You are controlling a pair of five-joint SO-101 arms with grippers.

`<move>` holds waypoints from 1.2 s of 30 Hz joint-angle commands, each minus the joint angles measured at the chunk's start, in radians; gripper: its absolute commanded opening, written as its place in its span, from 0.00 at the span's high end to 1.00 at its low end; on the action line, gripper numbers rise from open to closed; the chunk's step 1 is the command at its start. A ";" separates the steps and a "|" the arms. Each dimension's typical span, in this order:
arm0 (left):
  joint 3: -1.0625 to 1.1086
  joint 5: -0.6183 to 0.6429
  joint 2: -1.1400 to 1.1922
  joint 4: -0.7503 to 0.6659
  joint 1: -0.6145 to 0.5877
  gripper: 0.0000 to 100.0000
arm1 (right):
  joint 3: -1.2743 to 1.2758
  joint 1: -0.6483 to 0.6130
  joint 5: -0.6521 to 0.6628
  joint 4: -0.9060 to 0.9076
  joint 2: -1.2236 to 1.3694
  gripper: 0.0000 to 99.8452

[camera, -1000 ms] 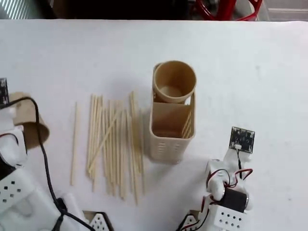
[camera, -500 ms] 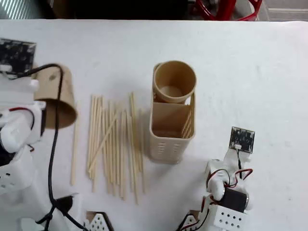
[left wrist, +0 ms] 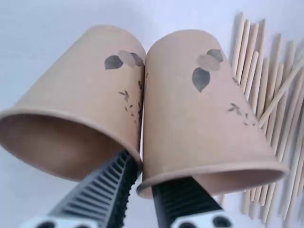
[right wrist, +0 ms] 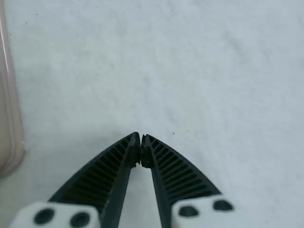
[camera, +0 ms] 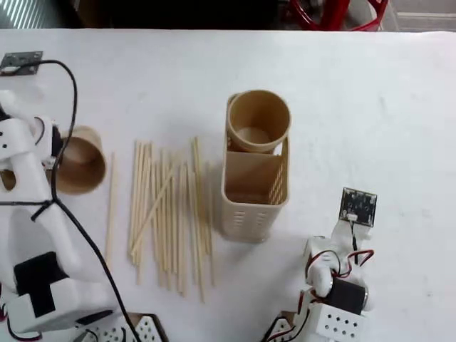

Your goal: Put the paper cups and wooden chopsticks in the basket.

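Found a pair of tan paper cups with dark leaf prints lying side by side, touching along their walls. Saw the left gripper narrowed on that pair, with one ribbed black finger slipped into one mouth and its partner into the neighbouring mouth, pinching the two touching walls between them. From above, placed the pair at the left side of the white table, tipped over and partly hidden behind the white left arm; could not tell whether resting on the table or lifted off it. Noted a third tan paper cup standing upright in the far compartment of the cream slotted plastic basket, rim above the basket wall. Saw the pale wooden chopsticks spread flat in a loose, roughly parallel row between the held pair and the basket, a few crossed over others, the nearest just beside the basket. Spotted one stray chopstick lying apart from the row, on the side nearer the held cups. Found the right gripper closed on nothing, fingertips touching, over bare table just beside the basket's rounded wall, with the white right arm across the basket from the chopsticks
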 commanded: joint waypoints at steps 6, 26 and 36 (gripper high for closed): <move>-0.038 -0.012 0.038 0.003 0.016 0.98 | 0.009 0.007 0.000 0.005 -0.007 0.98; -0.057 -0.203 0.177 -0.011 -0.205 0.93 | 0.009 0.007 0.000 0.005 -0.007 0.98; -0.055 -0.196 0.177 -0.008 -0.071 0.93 | 0.009 0.007 0.000 0.005 -0.007 0.98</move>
